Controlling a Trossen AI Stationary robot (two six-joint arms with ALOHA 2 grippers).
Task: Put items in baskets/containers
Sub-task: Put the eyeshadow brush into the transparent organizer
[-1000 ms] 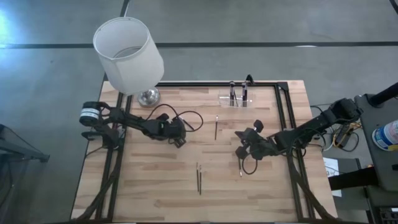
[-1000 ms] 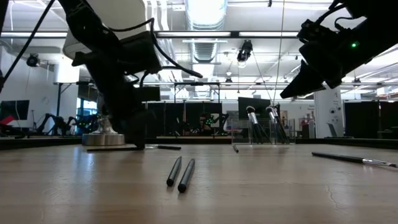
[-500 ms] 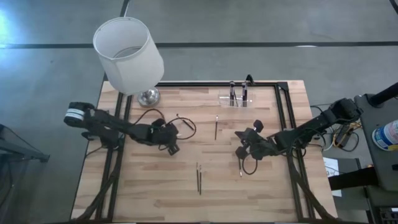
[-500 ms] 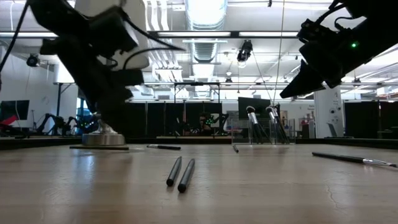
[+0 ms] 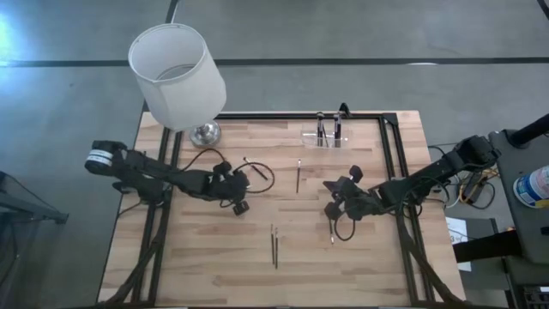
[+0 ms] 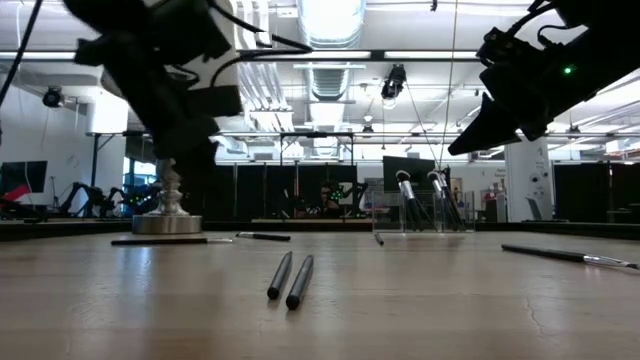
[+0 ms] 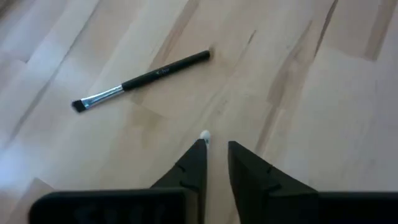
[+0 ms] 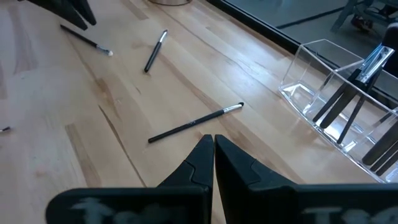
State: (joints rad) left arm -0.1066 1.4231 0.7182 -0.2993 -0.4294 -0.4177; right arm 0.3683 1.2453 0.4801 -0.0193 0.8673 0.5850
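My left gripper point(image 7: 216, 144) hovers above the table left of centre point(image 5: 239, 204), its fingers a narrow gap apart with nothing between them. A thin stick lies flat under it. Only its white tip point(image 7: 205, 134) shows past one finger, and it shows whole in the right wrist view point(image 8: 84, 39). A black brush point(image 7: 143, 78) lies just beyond. My right gripper point(image 8: 213, 138) hangs shut and empty above the table's right half point(image 5: 333, 209). The clear holder point(image 5: 326, 136) stands at the far edge with a few brushes upright in it point(image 8: 339, 99).
A white lamp point(image 5: 176, 75) stands on its metal base point(image 6: 165, 222) at the far left corner. Two dark sticks lie side by side near the front point(image 5: 274, 245). One brush point(image 5: 298, 176) lies mid-table, and another point(image 6: 570, 256) lies under my right arm.
My left gripper has risen off the table, where it stood over the thin stick. The stick has stayed flat on the table. My right arm has kept still.
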